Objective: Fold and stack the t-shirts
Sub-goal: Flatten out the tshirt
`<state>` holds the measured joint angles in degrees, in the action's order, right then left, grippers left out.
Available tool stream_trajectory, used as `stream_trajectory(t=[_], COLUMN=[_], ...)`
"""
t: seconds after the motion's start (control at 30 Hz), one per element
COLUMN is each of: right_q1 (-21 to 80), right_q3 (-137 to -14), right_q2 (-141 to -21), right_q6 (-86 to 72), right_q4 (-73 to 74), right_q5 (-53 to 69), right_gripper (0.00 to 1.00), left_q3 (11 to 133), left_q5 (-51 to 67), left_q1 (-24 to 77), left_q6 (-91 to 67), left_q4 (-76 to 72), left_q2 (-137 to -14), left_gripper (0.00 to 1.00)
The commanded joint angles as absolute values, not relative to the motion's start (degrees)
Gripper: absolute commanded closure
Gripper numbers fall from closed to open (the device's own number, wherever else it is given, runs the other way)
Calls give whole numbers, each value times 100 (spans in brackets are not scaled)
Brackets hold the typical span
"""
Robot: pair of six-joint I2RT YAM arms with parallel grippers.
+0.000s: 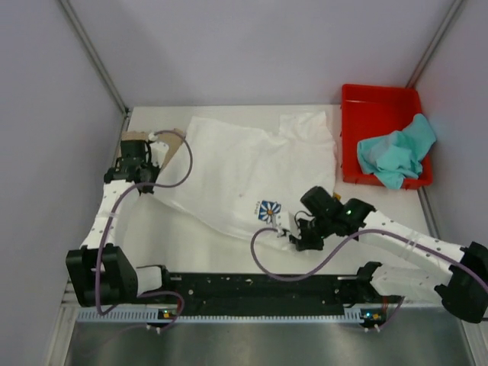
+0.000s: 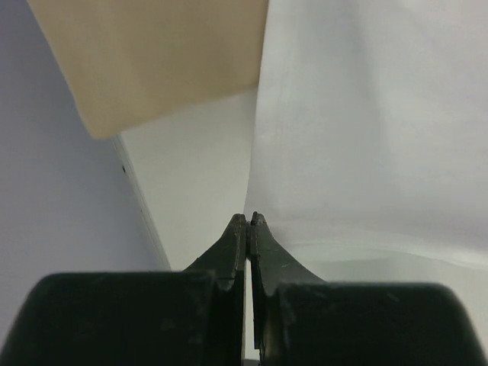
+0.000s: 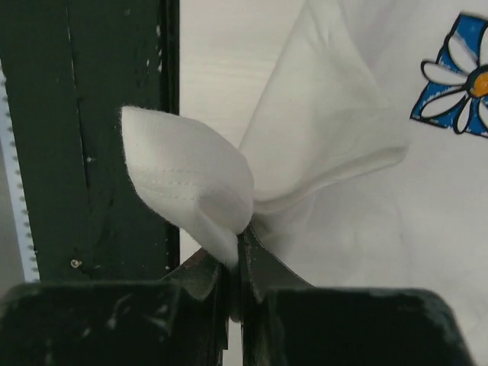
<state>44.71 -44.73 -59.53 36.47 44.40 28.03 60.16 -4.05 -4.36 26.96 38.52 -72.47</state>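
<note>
The white t-shirt [image 1: 244,164] with the blue daisy print [image 1: 268,210] lies spread over the middle of the table, pulled into a line along its near edge. My left gripper [image 1: 152,145] is shut at the shirt's left edge; in the left wrist view its tips [image 2: 249,221] meet the cloth edge [image 2: 366,130]. My right gripper [image 1: 293,238] is shut on the shirt's hem near the daisy and holds a folded flap [image 3: 191,183] at its tips [image 3: 240,238]. The tan sheet of cardboard [image 1: 174,141] lies at the far left under the left gripper [image 2: 152,61]. The teal t-shirt [image 1: 396,156] lies crumpled in the bin.
The red plastic bin [image 1: 366,107] stands at the back right. A black rail [image 1: 259,286] runs along the table's near edge, close to the right gripper [image 3: 91,137]. Grey walls close in on the left, back and right.
</note>
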Motion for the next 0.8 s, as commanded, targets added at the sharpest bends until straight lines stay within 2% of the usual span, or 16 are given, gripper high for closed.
stream_trajectory(t=[0.0, 0.1, 0.17, 0.23, 0.3, 0.33, 0.37, 0.43, 0.5, 0.63, 0.7, 0.77], right_q1=[5526, 5966, 6309, 6827, 7354, 7530, 7576, 7541, 7113, 5506, 4977, 4407], right_q3=[-4149, -4245, -4368, -4482, -4736, -4946, -5174, -5492, -5572, -5590, -5467, -5318], right_q2=[-6406, -6600, -6854, -7179, -7522, -7645, -7716, -7621, -7305, -6769, -6601, -6565], right_q6=[3893, 3929, 4007, 4078, 4026, 3947, 3764, 3045, 2236, 716, -180, -1208], right_q4=[5089, 5194, 5378, 5467, 5476, 5458, 5380, 4864, 4239, 3596, 3306, 3348], right_q5=[1600, 1670, 1635, 1539, 1616, 1765, 1897, 1427, 994, 1205, 365, -1004], right_gripper=[99, 97, 92, 80, 73, 65, 56, 47, 41, 38, 38, 39], left_q3=[5556, 5266, 5099, 4966, 4852, 4773, 4720, 4641, 4623, 4641, 4658, 4658], left_q5=[-966, -1160, -1160, -1143, -1081, -1081, -1107, -1151, -1143, -915, -818, -739], left_q1=[-668, -825, -949, -1037, -1063, -1072, -1090, -1116, -1125, -1125, -1125, -1125], left_q6=[3058, 3146, 3225, 3226, 3243, 3252, 3261, 3287, 3296, 3305, 3287, 3261], left_q4=[3779, 3832, 3815, 3841, 3876, 3876, 3841, 3771, 3762, 3841, 3876, 3902], left_q2=[-6785, -6715, -6636, -6592, -6557, -6557, -6557, -6565, -6583, -6600, -6618, -6618], left_gripper=[100, 100, 100, 100, 100, 100, 100, 100, 100, 100, 100, 100])
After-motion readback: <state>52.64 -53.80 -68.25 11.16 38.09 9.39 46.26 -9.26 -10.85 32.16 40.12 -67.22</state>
